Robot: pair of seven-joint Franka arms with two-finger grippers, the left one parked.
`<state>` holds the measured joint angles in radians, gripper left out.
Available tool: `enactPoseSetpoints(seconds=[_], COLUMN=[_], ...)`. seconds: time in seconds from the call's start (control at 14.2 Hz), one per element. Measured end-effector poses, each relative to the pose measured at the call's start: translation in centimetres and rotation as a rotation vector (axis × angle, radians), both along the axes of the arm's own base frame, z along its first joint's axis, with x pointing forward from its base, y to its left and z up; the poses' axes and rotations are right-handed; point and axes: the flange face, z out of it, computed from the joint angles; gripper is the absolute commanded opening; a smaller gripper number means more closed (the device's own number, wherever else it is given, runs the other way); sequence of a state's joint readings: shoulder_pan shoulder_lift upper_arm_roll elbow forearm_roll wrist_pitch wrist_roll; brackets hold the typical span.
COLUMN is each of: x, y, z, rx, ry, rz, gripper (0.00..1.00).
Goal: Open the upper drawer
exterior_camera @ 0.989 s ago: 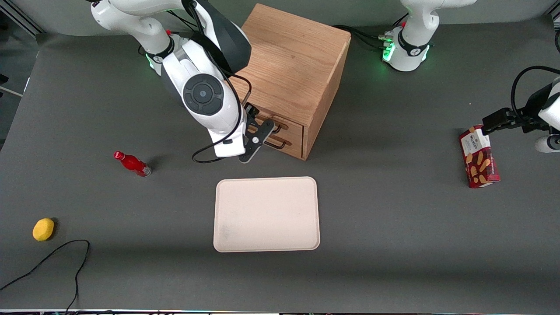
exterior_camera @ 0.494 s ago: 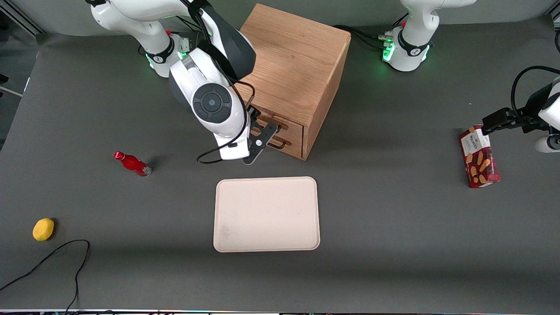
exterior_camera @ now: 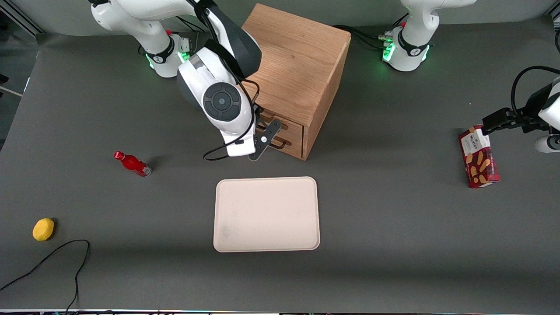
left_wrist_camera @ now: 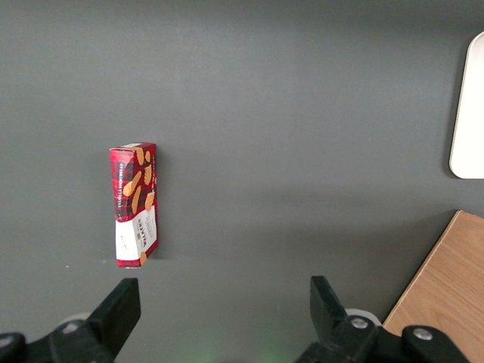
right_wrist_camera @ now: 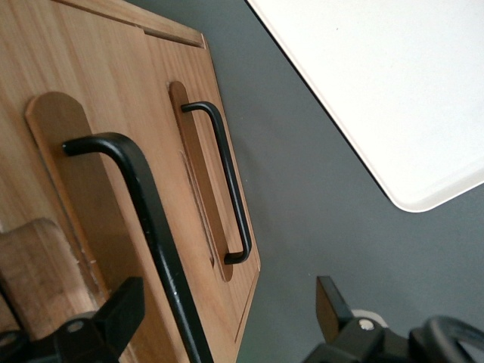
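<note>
From the front, a wooden cabinet (exterior_camera: 297, 70) stands on the dark grey desk (exterior_camera: 393, 218), farther from the camera than a cream tray (exterior_camera: 266, 214). The upper drawer (exterior_camera: 286, 124) sits closed in the cabinet's front, with the claw (exterior_camera: 265, 138) directly in front of it. A red bottle (exterior_camera: 132, 163) and a yellow lemon (exterior_camera: 43, 229) lie toward the working arm's end. The parked arm's wrist camera shows a red biscuit box (left_wrist_camera: 134, 205). The working wrist camera shows the claw (right_wrist_camera: 227, 321) spread wide, gripping nothing, one finger (right_wrist_camera: 113, 318) beside the upper drawer's black handle (right_wrist_camera: 147, 227).
</note>
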<state>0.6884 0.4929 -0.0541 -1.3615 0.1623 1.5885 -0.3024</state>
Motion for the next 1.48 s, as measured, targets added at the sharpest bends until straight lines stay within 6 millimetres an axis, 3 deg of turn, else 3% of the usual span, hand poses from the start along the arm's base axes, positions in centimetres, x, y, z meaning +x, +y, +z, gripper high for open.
enactPoseSetpoints(seconds=[1.13, 1.48], x=[0.5, 1.6], y=[-0.1, -1.3], z=[-1.6, -1.6], rx=[0.055, 0.077], ry=[-0.02, -0.03], rz=[0.135, 0.168], gripper=[1.0, 1.0])
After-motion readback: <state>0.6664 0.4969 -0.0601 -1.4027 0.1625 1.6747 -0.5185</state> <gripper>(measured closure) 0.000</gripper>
